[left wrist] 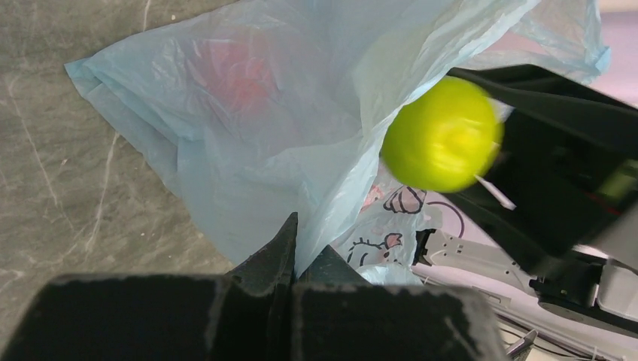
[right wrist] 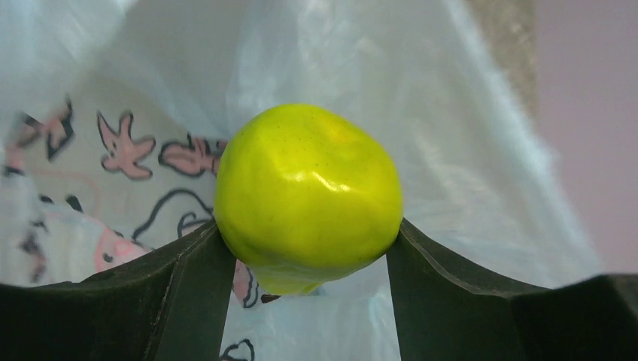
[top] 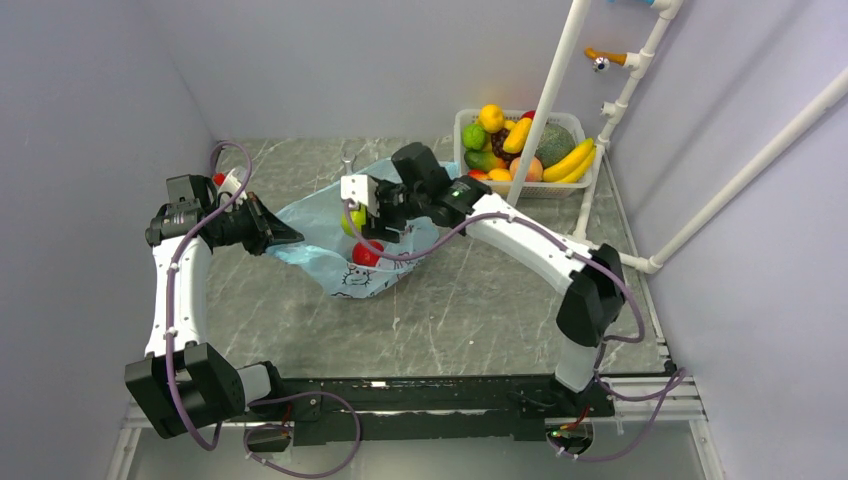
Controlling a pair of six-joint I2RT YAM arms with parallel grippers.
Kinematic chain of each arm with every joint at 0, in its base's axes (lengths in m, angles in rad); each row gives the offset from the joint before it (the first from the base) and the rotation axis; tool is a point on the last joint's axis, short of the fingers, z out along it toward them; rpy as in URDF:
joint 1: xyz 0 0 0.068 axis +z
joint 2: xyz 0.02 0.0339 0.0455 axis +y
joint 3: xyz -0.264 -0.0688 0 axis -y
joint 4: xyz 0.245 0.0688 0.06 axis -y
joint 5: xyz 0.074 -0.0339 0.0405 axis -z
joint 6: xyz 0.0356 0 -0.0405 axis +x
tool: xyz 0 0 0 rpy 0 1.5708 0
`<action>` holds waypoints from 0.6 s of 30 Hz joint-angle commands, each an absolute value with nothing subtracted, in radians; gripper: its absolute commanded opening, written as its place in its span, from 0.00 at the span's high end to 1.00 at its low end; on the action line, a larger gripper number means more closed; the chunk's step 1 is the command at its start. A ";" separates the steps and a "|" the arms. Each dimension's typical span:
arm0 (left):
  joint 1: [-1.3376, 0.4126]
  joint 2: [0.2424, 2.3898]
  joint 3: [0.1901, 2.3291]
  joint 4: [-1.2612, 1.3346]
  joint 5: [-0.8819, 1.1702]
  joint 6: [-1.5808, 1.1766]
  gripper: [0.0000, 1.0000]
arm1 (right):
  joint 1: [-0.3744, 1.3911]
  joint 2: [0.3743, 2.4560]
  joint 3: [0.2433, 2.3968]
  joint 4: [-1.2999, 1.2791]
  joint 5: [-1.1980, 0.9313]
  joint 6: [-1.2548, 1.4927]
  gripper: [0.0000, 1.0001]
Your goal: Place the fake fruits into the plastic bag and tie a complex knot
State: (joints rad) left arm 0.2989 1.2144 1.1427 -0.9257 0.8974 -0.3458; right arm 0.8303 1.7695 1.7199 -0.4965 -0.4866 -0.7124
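The light-blue plastic bag (top: 325,235) lies open on the table, a red fruit (top: 366,254) inside it. My left gripper (top: 290,236) is shut on the bag's rim and holds it up; its fingertips (left wrist: 282,241) pinch the plastic (left wrist: 248,128). My right gripper (top: 358,222) is shut on a yellow-green apple (right wrist: 308,197) at the bag's mouth, cartoon-printed plastic (right wrist: 135,150) behind it. The apple also shows in the left wrist view (left wrist: 440,134), blurred. No knot shows.
A white mesh basket (top: 462,130) at the back right holds several fruits: bananas (top: 570,162), a melon (top: 555,142), a lemon (top: 491,117). A white pipe frame (top: 545,95) stands by it. Grey walls close in left and right.
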 commanded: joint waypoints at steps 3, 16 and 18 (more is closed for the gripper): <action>0.301 1.202 1.146 -0.906 0.937 -0.350 1.00 | 0.847 1.793 1.622 -0.432 -0.419 -0.883 0.55; 0.301 1.235 1.141 -0.904 0.914 -0.355 1.00 | 0.863 1.818 1.553 -0.432 -0.342 -0.922 0.06; 0.301 1.238 1.133 -0.898 0.913 -0.360 1.00 | 0.864 1.792 1.568 -0.450 -0.359 -0.905 0.04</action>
State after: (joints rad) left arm 0.2989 1.2339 1.1427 -0.9249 0.9020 -0.3462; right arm 0.8635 1.8587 1.5486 -0.4664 -0.3439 -0.9138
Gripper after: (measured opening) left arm 0.012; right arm 0.944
